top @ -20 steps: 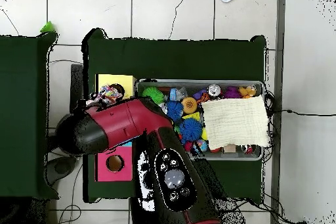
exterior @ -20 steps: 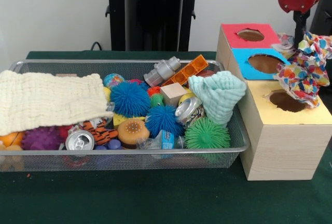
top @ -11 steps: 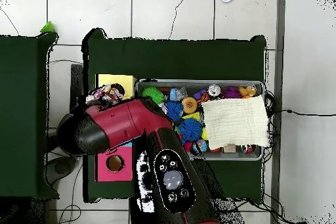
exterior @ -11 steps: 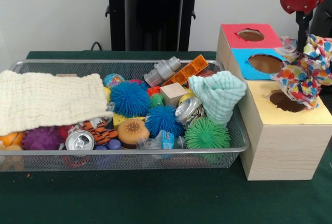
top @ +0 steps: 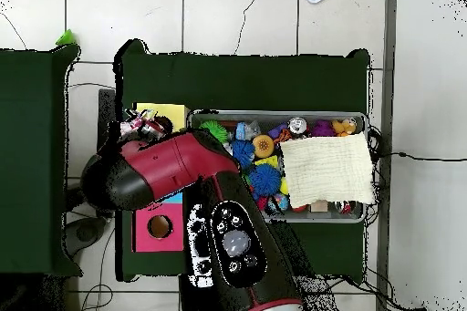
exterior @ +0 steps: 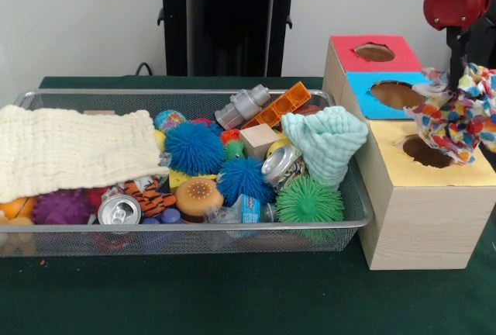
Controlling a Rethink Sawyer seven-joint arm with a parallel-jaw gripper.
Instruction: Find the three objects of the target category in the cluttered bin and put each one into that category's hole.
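A multicoloured spotted cloth [exterior: 457, 114] hangs bunched from my gripper [exterior: 456, 71] just above the hole [exterior: 425, 151] in the yellow section of the wooden box [exterior: 418, 219]. The gripper is shut on the cloth, and the cloth hides its tips. In the overhead view the same cloth [top: 144, 125] peeks out beside the red arm [top: 169, 169] at the yellow section [top: 169, 110]. A cream cloth [exterior: 74, 149] lies over the left end of the mesh bin [exterior: 186, 230]. A mint cloth [exterior: 327, 141] stands bunched at its right end.
The box also has a blue section [exterior: 391, 94] and a red section [exterior: 372, 52], each with a hole. The bin holds spiky balls [exterior: 194, 149], cans [exterior: 119, 209], an orange brick [exterior: 280, 105] and other toys.
The gripper and the spotted cloth have shifted a little to the right over the yellow section. The bin's contents have not moved.
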